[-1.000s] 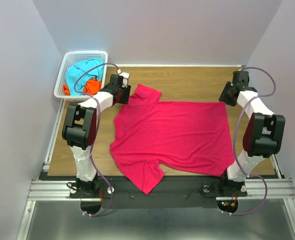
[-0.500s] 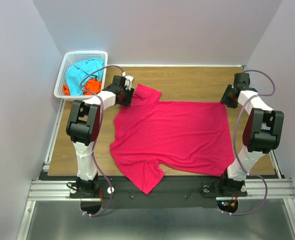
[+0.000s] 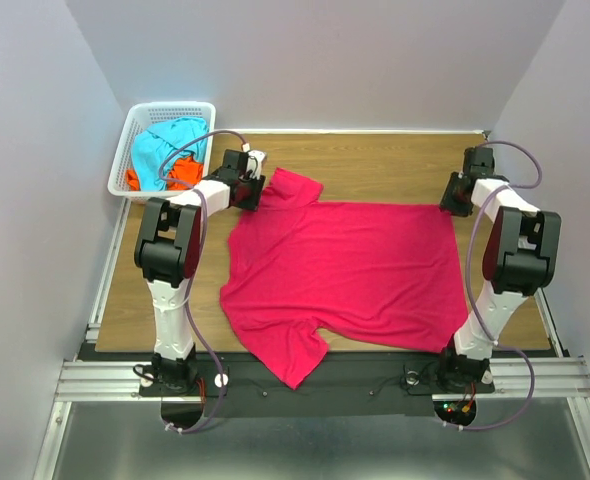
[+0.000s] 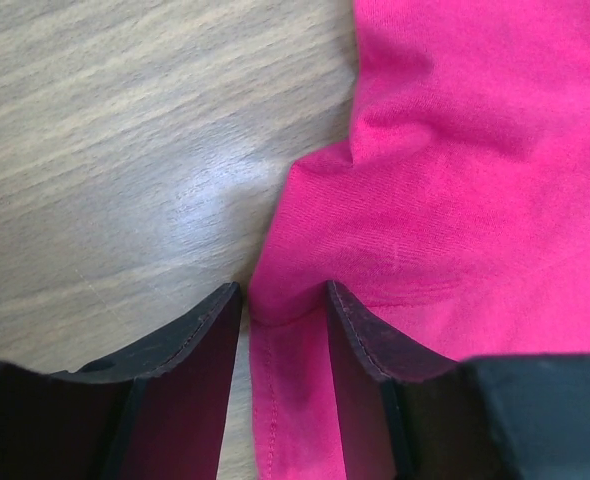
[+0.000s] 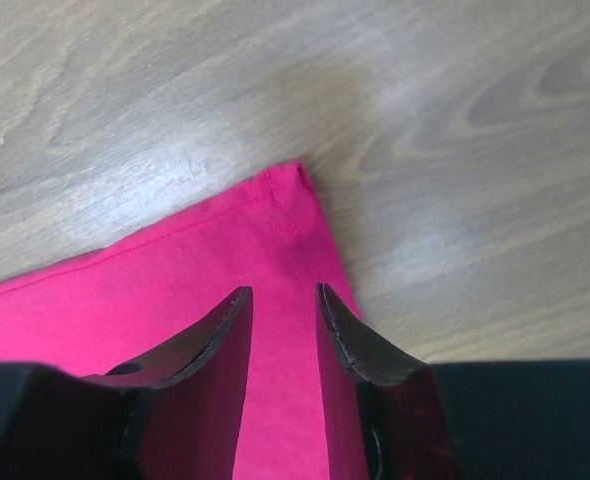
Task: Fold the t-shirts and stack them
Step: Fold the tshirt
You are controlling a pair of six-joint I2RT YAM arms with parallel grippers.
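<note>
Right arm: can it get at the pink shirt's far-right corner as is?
Probably yes. The right claw hangs right over that corner of the crimson-pink t-shirt, which lies flat on the table; nothing sits between.

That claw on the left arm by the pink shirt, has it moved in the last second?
Yes. The left gripper has slid slightly right, away from the white basket and up to the sleeve of the pink shirt.
</note>
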